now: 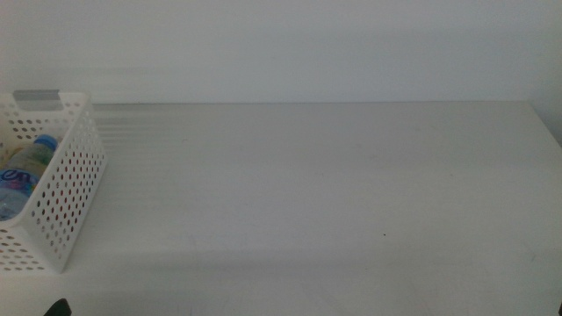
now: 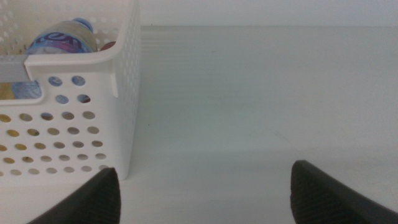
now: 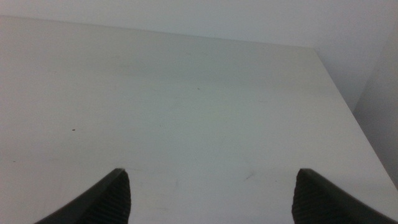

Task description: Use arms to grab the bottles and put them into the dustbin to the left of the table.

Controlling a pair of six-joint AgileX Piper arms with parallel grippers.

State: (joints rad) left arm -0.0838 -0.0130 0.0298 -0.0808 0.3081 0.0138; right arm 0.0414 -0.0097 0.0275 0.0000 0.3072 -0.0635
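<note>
Both pincers [image 2: 202, 193] [image 3: 211, 196] apart over bare table [image 1: 334, 193], dustbin [image 1: 66, 189] at left edge.

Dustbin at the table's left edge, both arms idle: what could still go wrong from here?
1. The left gripper hovers right beside the dustbin, fingers apart and empty; a careless swing could clip its wall and push it.
2. The water bottle lies high near the rim, so a knock might tip it out.
3. The right gripper hangs open over bare table; little risk.
</note>
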